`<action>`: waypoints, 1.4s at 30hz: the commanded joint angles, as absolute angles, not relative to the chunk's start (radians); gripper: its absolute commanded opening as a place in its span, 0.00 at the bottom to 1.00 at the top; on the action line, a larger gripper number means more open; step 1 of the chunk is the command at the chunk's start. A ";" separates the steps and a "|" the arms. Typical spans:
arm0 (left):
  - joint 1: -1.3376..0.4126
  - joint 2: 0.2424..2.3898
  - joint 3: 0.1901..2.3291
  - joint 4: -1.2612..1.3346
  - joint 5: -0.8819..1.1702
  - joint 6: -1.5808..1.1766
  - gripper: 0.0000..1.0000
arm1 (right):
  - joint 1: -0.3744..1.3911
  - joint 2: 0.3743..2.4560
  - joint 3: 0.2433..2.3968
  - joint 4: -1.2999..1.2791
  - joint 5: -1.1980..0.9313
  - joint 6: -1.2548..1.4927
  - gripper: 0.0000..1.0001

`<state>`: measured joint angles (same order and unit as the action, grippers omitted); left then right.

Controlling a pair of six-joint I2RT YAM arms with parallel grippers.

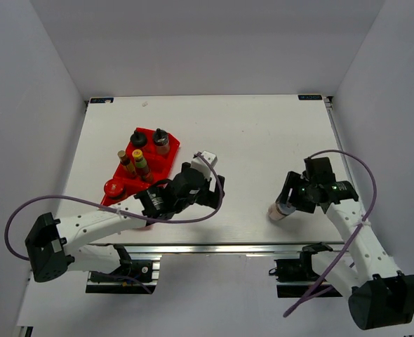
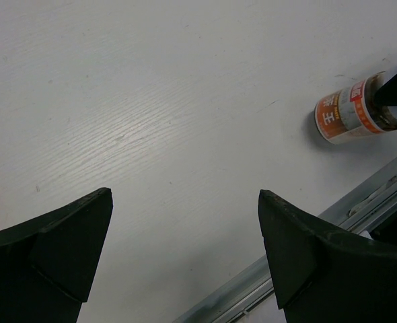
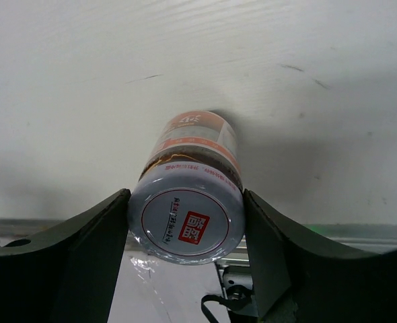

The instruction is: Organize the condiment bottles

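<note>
Overhead rear view, wrist close-ups sharing jar (image 3: 188,192)

White table (image 1: 249,140): red tray (image 1: 170,156) left (bottles (image 1: 142,163) inside), orange-label jar (image 1: 278,211) near front edge.

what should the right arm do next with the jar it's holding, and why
Probably lift it a little, straight off the table. The right end effector is shut on the orange-labelled jar near the table's front edge, while the other bottles stand in the red tray far to the left.
</note>
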<state>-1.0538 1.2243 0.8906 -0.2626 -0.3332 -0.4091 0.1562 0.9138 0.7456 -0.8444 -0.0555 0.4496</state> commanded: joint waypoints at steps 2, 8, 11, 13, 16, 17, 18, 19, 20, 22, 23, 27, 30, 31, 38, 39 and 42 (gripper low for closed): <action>-1.052 1.134 0.867 -0.314 -0.377 -0.426 0.98 | 0.336 0.955 0.850 -0.753 -0.045 0.514 0.26; -1.052 1.060 0.868 -0.440 -0.422 -0.489 0.98 | 0.581 1.096 0.969 -0.669 -0.002 0.561 0.25; -1.052 1.016 0.914 -0.598 -0.559 -0.645 0.98 | 0.707 1.170 1.074 -0.625 0.063 0.568 0.25; -1.052 0.996 0.966 -0.783 -0.684 -0.812 0.98 | 0.807 1.215 1.152 -0.594 0.086 0.565 0.25; -1.052 0.970 0.997 -1.007 -0.817 -1.028 0.98 | 0.923 1.324 1.263 -0.546 0.101 0.543 0.25; -1.052 0.965 1.011 -1.056 -0.843 -1.082 0.98 | 0.945 1.378 1.291 -0.535 0.106 0.538 0.24; -1.052 0.962 1.020 -1.165 -0.865 -1.192 0.98 | 0.980 1.406 1.316 -0.510 0.112 0.537 0.24; -1.052 0.956 1.031 -1.216 -0.896 -1.239 0.98 | 0.991 1.429 1.339 -0.499 0.110 0.534 0.22; -1.052 0.950 1.045 -1.257 -0.903 -1.274 0.98 | 0.999 1.477 1.383 -0.483 0.104 0.534 0.22; -1.052 0.918 1.046 -1.331 -0.920 -1.348 0.98 | 1.022 1.534 1.423 -0.450 0.094 0.538 0.20; -1.052 0.904 1.048 -1.351 -0.928 -1.376 0.98 | 1.031 1.549 1.446 -0.428 0.101 0.538 0.20; -1.051 0.796 1.051 -1.413 -0.983 -1.474 0.98 | 1.087 1.621 1.512 -0.350 0.112 0.520 0.19; -1.051 0.700 1.049 -1.413 -1.055 -1.505 0.98 | 1.123 1.669 1.549 -0.284 0.136 0.497 0.18; -1.051 0.680 1.054 -1.413 -1.066 -1.511 0.98 | 1.126 1.692 1.555 -0.267 0.129 0.495 0.18; -1.051 0.609 1.069 -1.410 -1.117 -1.512 0.98 | 1.161 1.801 1.620 -0.112 0.049 0.480 0.17; -1.051 0.614 1.068 -1.413 -1.115 -1.513 0.98 | 1.173 1.819 1.641 -0.114 0.057 0.474 0.17; -1.051 0.641 1.072 -1.413 -1.121 -1.509 0.98 | 1.189 1.882 1.698 -0.089 0.067 0.465 0.17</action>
<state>-1.0531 0.6121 1.0584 -1.3361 -0.9668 -1.2346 1.1679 1.8782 1.6039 -0.2623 0.0746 0.4831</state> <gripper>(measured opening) 0.982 0.690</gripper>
